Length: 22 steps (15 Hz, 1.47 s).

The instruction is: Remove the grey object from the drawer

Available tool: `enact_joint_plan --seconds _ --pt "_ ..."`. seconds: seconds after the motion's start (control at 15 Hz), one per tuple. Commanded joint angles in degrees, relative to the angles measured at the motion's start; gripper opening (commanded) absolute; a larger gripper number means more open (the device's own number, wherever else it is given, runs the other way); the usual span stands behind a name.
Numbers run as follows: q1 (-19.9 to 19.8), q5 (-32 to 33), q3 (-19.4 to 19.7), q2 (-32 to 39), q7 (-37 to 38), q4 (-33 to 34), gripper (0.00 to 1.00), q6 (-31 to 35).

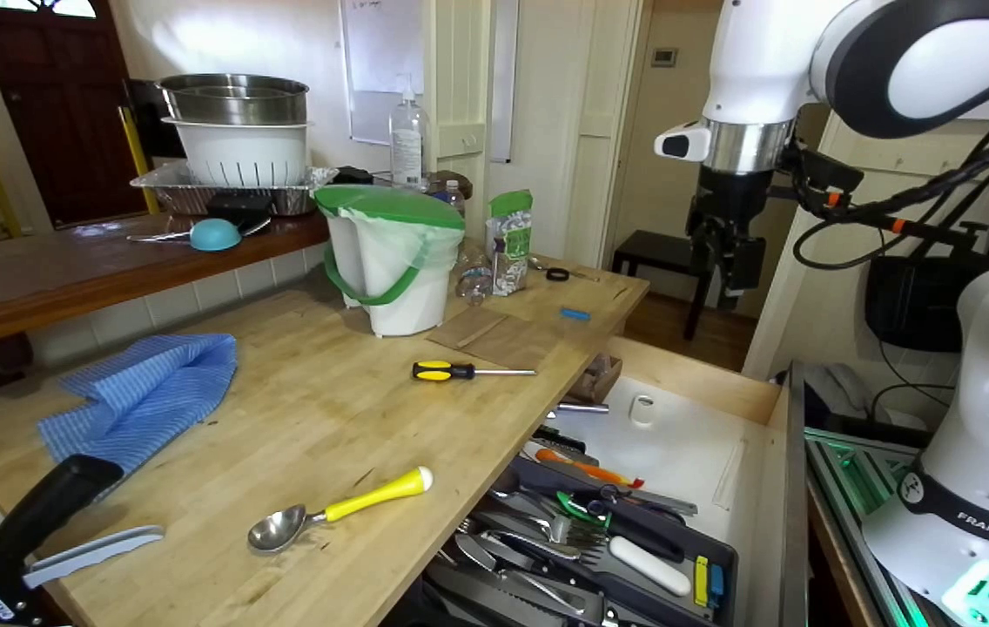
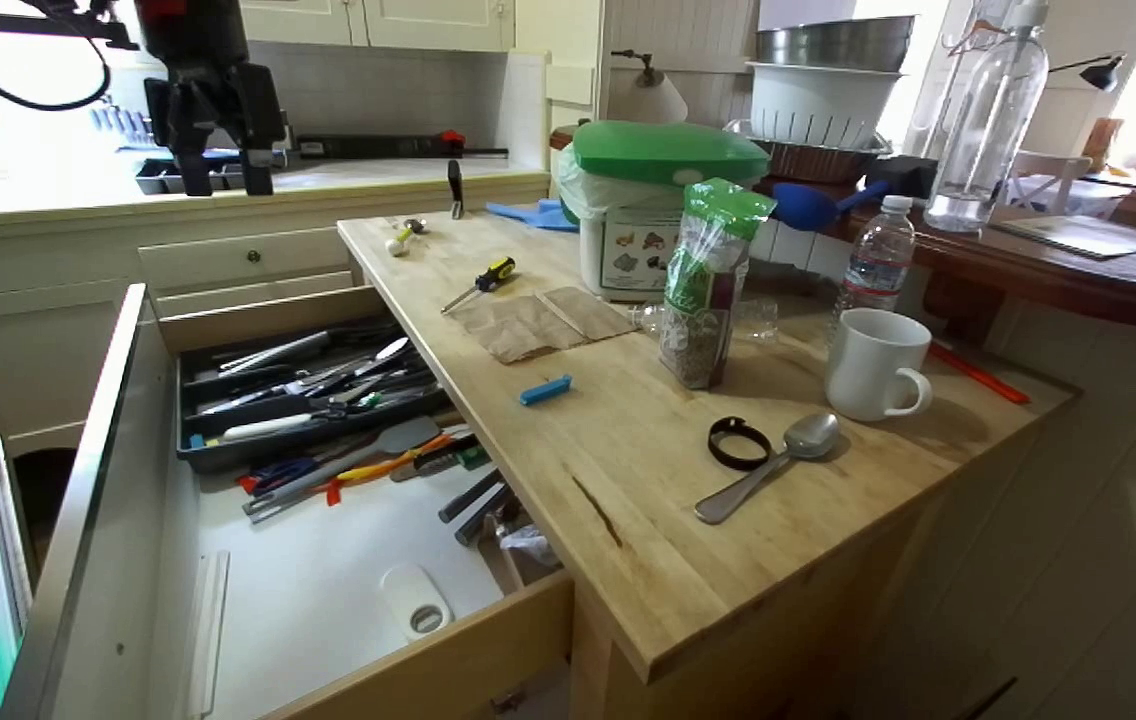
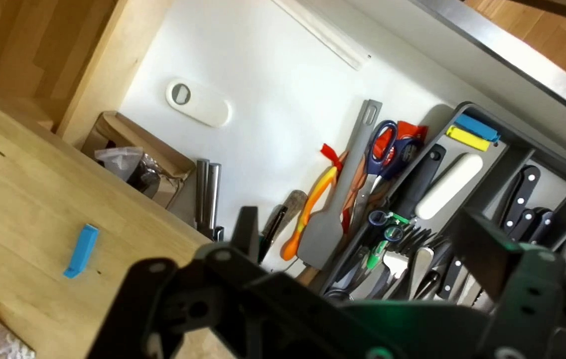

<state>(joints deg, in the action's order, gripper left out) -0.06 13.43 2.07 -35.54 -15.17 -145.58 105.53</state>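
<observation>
Spans the lower wrist view with jaws spread wide. Note, just right of centre, the grey spatula (image 3: 328,227) in the drawer (image 3: 263,99), between an orange utensil (image 3: 308,212) and blue-handled scissors (image 3: 374,167), outside the dark tray (image 3: 501,178).

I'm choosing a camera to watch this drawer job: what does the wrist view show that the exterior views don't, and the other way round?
Only the wrist view shows the wood flooring beyond the shiny-edged long side of the drawer.
Only the exterior views show the green-lidded bin, the yellow-and-black screwdriver and the yellow-handled scoop.
Shared: the drawer, its dark tray, the grey spatula, the blue clip on the countertop and the open end effector.
</observation>
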Motion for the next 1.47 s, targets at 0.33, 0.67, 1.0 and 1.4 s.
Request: enact_joint_plan --seconds 0.33,0.67,1.0,1.4 --pt "-0.2 -0.8 -3.9 -7.6 15.2 -17.0 1.0 9.7" --pt "-2.5 -2.7 -0.3 2.6 16.3 -13.5 1.0 11.7" --pt "-3.5 -3.9 1.6 6.4 14.4 -13.5 1.0 13.9" --pt "-3.6 -3.9 1.4 7.5 14.3 -12.6 1.0 14.2"
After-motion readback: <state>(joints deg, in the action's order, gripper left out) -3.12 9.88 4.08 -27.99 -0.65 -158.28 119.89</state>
